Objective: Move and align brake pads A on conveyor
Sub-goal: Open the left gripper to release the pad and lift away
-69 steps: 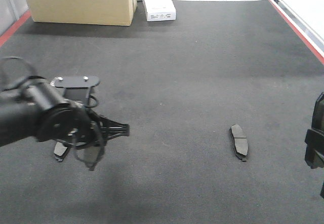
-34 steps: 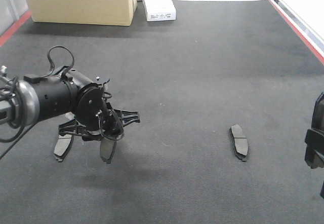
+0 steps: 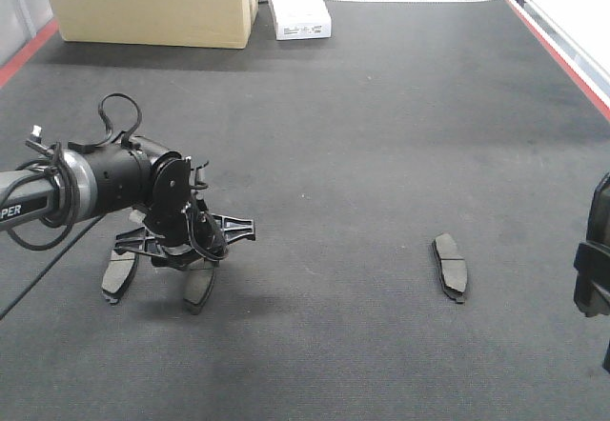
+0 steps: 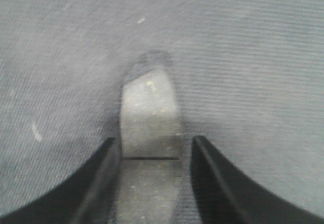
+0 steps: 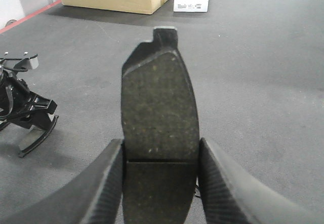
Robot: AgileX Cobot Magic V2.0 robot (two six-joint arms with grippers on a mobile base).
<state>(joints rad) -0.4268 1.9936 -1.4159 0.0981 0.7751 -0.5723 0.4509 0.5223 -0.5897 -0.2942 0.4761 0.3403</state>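
Left gripper [image 3: 195, 267] releases a brake pad [image 3: 200, 286] near the conveyor [image 3: 381, 135]'s left edge; right gripper [image 5: 158, 183] clamps another pad [image 5: 158, 117] by the right edge.

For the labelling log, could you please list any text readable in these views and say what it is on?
"PER": white letters on the left arm, cut off by the frame edge.
Dark print on the white box: too small to read.
Cardboard box: no text visible.

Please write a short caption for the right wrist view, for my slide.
Right gripper holding a brake pad upright between its jaws above the conveyor.
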